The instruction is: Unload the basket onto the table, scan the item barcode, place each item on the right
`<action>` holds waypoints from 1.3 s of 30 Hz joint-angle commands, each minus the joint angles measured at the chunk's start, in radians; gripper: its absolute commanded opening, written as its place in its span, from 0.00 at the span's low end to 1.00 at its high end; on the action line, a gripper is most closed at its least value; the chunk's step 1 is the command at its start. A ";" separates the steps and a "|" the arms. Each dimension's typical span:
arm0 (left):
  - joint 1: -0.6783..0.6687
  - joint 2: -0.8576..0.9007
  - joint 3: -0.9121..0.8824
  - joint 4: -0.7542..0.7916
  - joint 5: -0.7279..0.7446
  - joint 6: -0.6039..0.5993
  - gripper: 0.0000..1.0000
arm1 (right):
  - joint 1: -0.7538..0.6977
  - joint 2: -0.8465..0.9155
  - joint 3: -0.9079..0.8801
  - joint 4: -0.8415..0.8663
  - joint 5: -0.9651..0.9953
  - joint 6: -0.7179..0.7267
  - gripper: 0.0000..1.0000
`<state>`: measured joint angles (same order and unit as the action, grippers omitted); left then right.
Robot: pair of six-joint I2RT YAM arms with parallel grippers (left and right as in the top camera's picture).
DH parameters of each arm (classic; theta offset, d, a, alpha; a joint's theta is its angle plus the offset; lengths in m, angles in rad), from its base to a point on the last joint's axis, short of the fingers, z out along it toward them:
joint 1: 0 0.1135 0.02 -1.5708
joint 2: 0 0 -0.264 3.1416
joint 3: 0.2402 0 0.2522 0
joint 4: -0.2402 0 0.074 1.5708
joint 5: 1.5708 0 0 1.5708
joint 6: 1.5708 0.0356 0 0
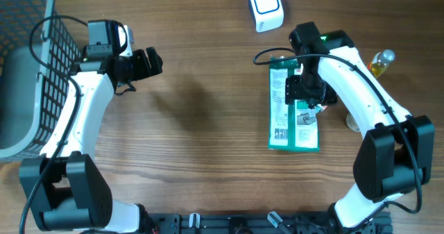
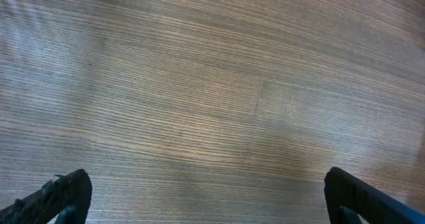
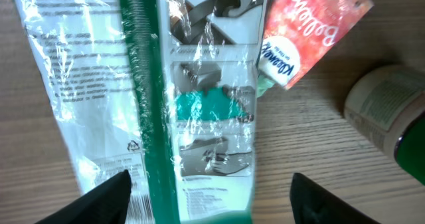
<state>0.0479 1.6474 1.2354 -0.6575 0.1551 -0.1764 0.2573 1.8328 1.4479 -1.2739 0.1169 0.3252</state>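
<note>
1. Wooden table (image 1: 208,123), brown grain, spanning the whole overhead view.
2. Grey wire basket (image 1: 28,67) at the far left edge, beside the left arm.
3. Green-and-white pack (image 1: 284,126) in clear film, lying flat on the table right of centre, long side running away from the robot. Printed panels and small text facing up in the right wrist view (image 3: 206,117).
4. Near the basket, left gripper (image 1: 149,62), well apart from the pack. Jaws spread wide over bare wood, holding nothing, dark fingertips (image 2: 63,197) at the lower corners of its wrist view.
5. Over the pack's far half, right gripper (image 1: 303,88). Jaws parted, fingers (image 3: 109,194) straddling the green strip; contact with the film impossible to tell.
6. White scanner (image 1: 266,6) with a blue face, at the far edge, just beyond the pack's far end.
7. Pink packet (image 3: 309,31), tilted, against the pack's right edge.
8. Small bottle (image 1: 381,60) of yellow liquid, right of the right arm.
</note>
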 commanded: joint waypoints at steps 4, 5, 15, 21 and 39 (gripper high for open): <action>0.005 -0.002 0.006 0.002 0.001 0.016 1.00 | -0.001 0.009 -0.004 0.058 0.043 0.016 1.00; 0.005 -0.002 0.006 0.002 0.001 0.016 1.00 | -0.001 0.009 -0.004 0.060 0.042 0.016 1.00; 0.005 -0.002 0.006 0.002 0.001 0.016 1.00 | -0.001 0.009 -0.004 0.576 0.040 0.017 1.00; 0.005 -0.002 0.006 0.002 0.001 0.016 1.00 | -0.001 0.009 -0.004 0.724 0.040 0.017 1.00; 0.005 -0.002 0.006 0.002 0.001 0.016 1.00 | -0.001 -0.760 -0.004 0.684 0.086 -0.008 1.00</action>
<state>0.0479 1.6474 1.2354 -0.6582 0.1551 -0.1764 0.2573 1.1786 1.4361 -0.5690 0.1432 0.3359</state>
